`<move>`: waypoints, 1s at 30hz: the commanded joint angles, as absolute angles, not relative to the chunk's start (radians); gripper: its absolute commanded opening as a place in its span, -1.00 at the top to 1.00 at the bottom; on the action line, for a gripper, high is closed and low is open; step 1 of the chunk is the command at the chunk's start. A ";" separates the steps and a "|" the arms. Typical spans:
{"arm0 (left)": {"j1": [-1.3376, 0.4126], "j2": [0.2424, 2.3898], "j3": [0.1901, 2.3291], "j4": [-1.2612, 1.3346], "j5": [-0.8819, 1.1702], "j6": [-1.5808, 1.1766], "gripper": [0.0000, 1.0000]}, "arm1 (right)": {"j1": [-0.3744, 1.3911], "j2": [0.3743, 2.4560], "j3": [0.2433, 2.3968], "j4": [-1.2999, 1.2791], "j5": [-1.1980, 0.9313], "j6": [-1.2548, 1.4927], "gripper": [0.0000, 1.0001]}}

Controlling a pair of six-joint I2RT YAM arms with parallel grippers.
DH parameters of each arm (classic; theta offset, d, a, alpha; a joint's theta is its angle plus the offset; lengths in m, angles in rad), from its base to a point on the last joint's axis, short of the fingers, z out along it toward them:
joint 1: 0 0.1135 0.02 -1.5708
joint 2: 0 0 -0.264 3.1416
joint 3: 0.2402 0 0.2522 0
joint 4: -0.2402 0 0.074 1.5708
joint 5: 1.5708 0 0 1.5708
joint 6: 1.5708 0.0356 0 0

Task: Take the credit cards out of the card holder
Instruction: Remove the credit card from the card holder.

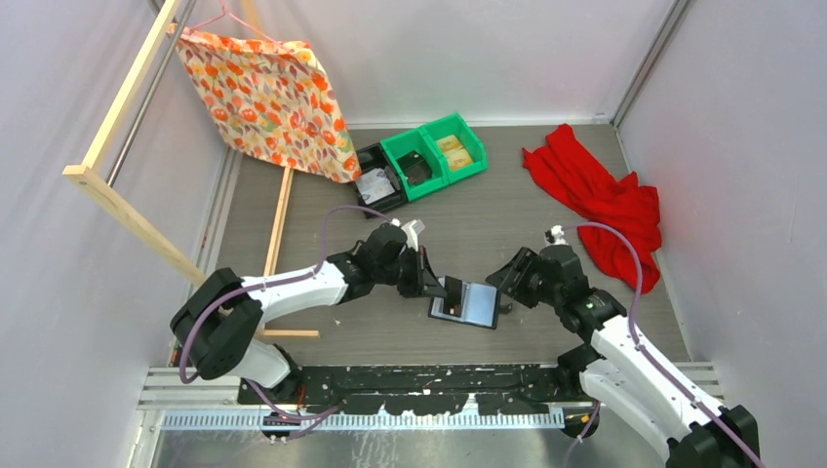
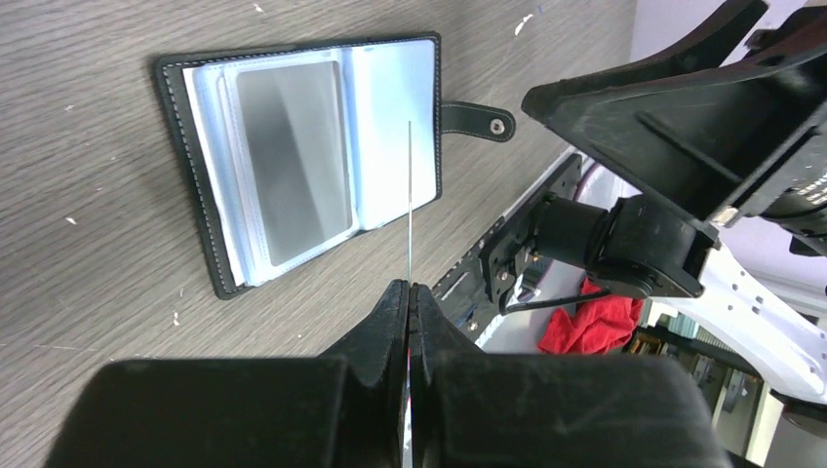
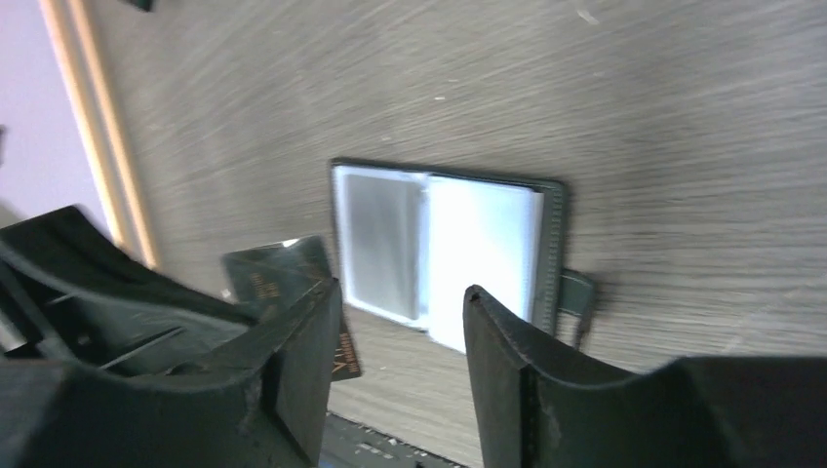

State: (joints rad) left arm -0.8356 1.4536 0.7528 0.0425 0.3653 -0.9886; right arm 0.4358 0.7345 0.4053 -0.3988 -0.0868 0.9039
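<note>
Card holder: black bifold, lying open on the grey table between the arms. Left gripper: clamped on a dark credit card (edge-on to its own wrist camera), just above the holder. Right gripper: fingers apart, empty.

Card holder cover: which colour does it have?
Black card holder, clearest in the left wrist view.

White walls, seemingly wood-grain tabletop.

Gold lettering on dark card, too blurred to read.
</note>
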 commanded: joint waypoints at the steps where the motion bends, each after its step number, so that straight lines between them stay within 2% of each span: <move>1: -0.831 1.451 0.779 0.093 0.425 -0.980 0.99 | 0.423 0.711 0.443 -0.311 -0.236 0.902 -0.12; 9: -0.809 1.447 0.774 0.140 0.473 -0.982 0.99 | 0.292 0.795 0.312 0.132 -0.596 1.125 -0.28; 21: -0.769 1.389 0.727 0.261 0.569 -1.043 0.99 | 0.287 0.881 0.290 0.312 -0.822 1.163 -0.32; 30: -0.755 1.361 0.739 0.255 0.604 -1.051 0.99 | 0.285 0.846 0.302 0.247 -0.810 1.131 -0.38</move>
State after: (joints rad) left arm -0.7639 1.3926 0.7322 0.2054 0.5579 -1.0412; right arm 0.2905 0.8719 0.2943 0.2310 -0.7845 1.1393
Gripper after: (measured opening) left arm 0.010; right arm 0.682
